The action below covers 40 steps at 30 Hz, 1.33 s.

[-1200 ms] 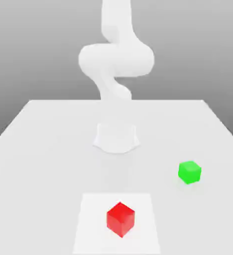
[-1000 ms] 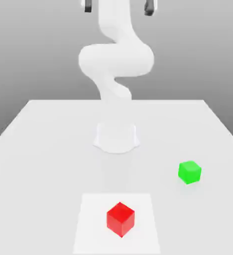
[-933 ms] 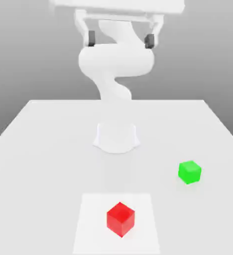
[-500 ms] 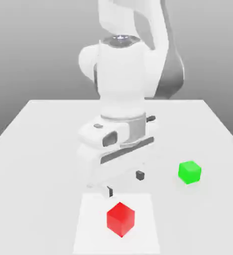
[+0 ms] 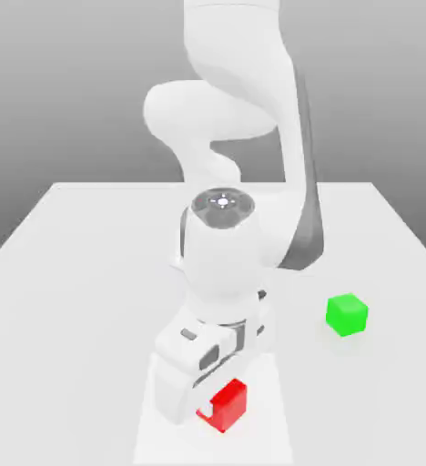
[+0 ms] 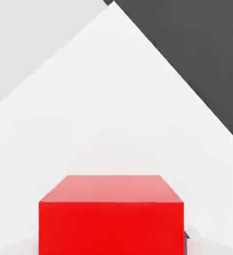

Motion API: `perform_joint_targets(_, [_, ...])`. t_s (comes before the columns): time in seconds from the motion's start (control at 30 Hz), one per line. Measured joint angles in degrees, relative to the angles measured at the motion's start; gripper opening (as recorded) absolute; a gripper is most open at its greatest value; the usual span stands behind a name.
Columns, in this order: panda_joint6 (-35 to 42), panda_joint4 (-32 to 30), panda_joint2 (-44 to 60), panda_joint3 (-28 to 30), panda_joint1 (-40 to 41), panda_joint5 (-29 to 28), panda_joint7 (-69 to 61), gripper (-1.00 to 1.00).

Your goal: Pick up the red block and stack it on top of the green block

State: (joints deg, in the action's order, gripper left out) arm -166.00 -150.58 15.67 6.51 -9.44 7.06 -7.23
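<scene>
- Grey, plain background (image 5: 380, 91) fills the space behind the pale worktop (image 5: 62, 300), darker low down near the far edge and lighter higher up.
- On a white square (image 5: 262, 437) at the near part of the worktop sits the red block (image 5: 231, 408), resting flat, with its side faces turned at an angle to the exterior view.
- Straddling that block is the gripper (image 5: 222, 401), reaching down from above. Its jaws are drawn in against two opposite sides of the red block, so they stand only as far apart as the block is wide and have hold of it. The block is down on the white square.
- In the hand view the red block shows a bright front face and a paler top, with a bit of dark pad (image 6: 187, 235) right against one side. Beyond it lies a corner of the white square, with light grey on one side of that corner and dark grey on the other.
- Above the gripper, the white arm (image 5: 244, 68) bends down over the block, with grey trim along one link.
- Toward the exterior view's right and farther back, the green block (image 5: 347, 315) rests on the bare worktop, off the white square and well apart from the red block, with nothing on top.
</scene>
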Motion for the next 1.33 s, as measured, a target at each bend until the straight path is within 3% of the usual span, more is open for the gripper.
perform_joint_targets(0.17, [7.79, -1.64, -9.51, 1.79, -1.36, -4.19, 3.30, -1.00])
perform_joint_targets(0.47, [10.97, -9.23, -20.59, -5.50, -16.23, 2.15, 6.18, -1.00])
perform_joint_targets(0.83, [13.06, -19.16, -32.64, -18.63, -27.39, 2.18, 15.46, -1.00])
perform_joint_targets(1.13, [-1.68, -19.45, -18.01, -21.65, -24.12, -5.59, 21.49, -1.00])
perform_joint_targets(1.17, [-2.95, -19.43, -16.69, -21.43, -24.26, -6.57, 22.16, 1.00])
perform_joint_targets(1.33, [-2.95, -19.43, -16.69, -21.41, -24.72, -6.58, 22.17, 1.00])
